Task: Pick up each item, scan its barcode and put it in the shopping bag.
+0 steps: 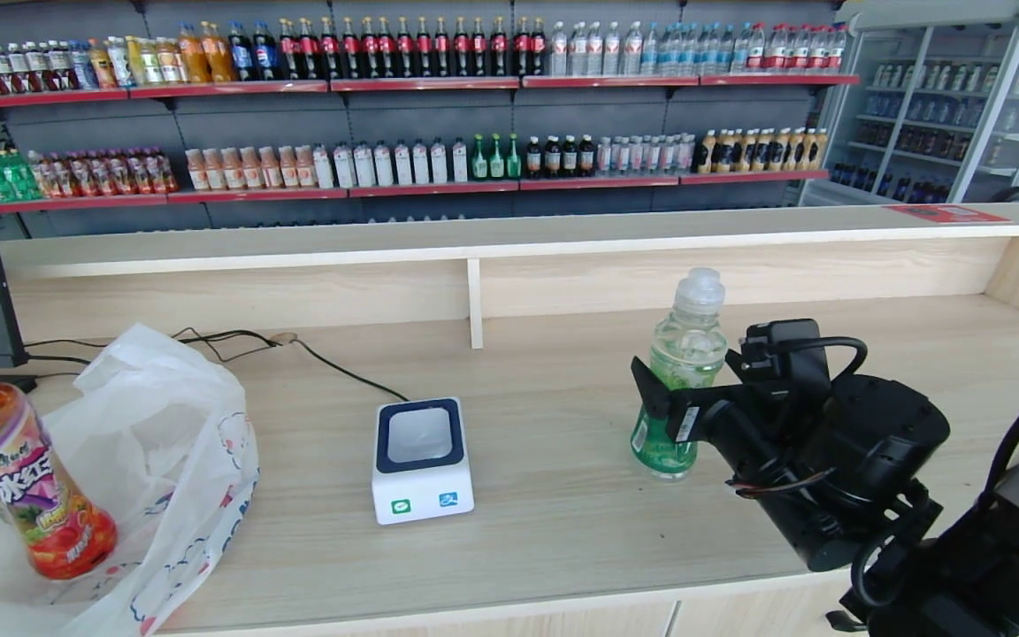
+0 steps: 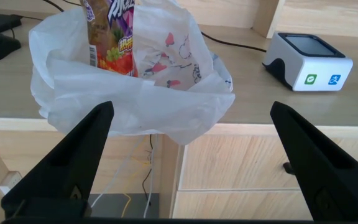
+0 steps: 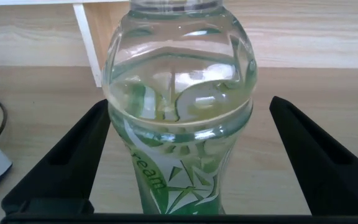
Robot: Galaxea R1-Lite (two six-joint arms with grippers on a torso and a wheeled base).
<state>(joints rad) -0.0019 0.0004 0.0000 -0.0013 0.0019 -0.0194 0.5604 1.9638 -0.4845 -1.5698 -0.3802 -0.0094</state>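
Pre-grasp stuff here, pretty much. The right gripper (image 3: pixel 188 102) is held wide open with the green bottle (image 1: pixel 682 380) stood upright between its fingers. One finger is close against the bottle's side and a visible gap is left on the other, so nothing is clamped yet. The fingers are set around the middle of the body, below the shoulder and not at the neck. That's probably done so a firm, wide bit gets squeezed and the bottle isn't tipped on the counter (image 1: pixel 563 531). The scanner (image 1: pixel 421 456) is found off to this gripper's left on the same counter, its window faced upward. So it can be guessed the label will need to be turned down towards that glass once the bottle is lifted. Whether the barcode is on the side facing the gripper can't be told. The left gripper (image 2: pixel 191 109) is also spread open with nothing in it. It seems to be hung just out from the counter edge and about level with the top, with the shopping bag (image 2: pixel 135 93) directly ahead of it. An orange tea bottle (image 2: pixel 110 37) is already stood inside that bag. The bag's mouth is slumped open, which is handy, since the next drop-in could likely be made without the plastic being held.
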